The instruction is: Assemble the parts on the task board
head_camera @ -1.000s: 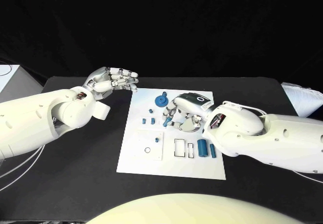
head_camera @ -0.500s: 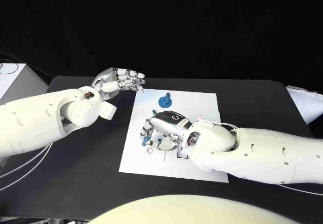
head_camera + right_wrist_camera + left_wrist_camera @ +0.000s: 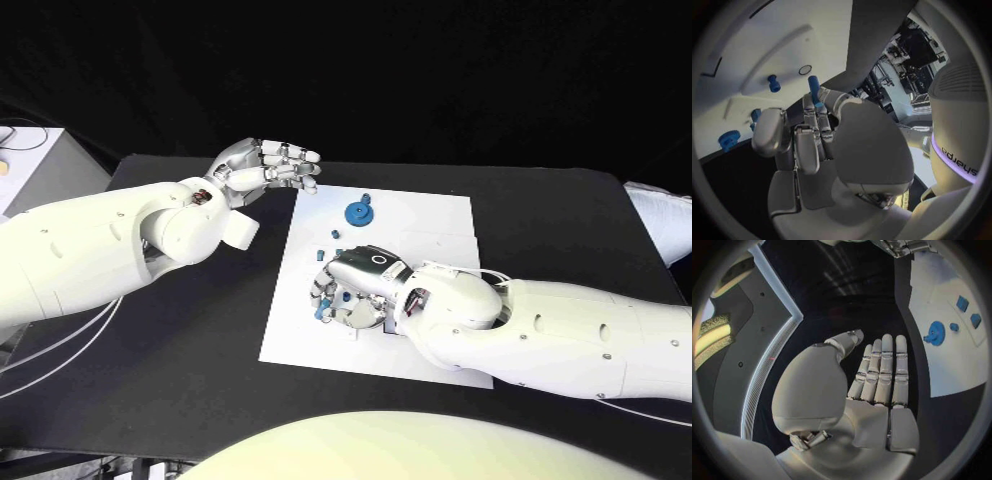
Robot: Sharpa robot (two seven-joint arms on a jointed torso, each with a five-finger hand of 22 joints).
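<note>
On the black counter (image 3: pixel 173 360) the task board (image 3: pixel 433 225) lies central; the right hand (image 3: pixel 353 290) pinches 1 blue peg (image 3: pixel 814 90) above it (insertion step, needing alignment with a hole), while the left hand (image 3: pixel 267 165) hovers empty, fingers apart

Left hand (image 3: pixel 267 166) sits upper left of the head view, fingers (image 3: pixel 881 371) straight and together, holding nothing. Right arm (image 3: pixel 555 335) comes in from lower right, and the right hand (image 3: pixel 358 285) near centre pinches a small blue peg (image 3: pixel 814 90).
</note>
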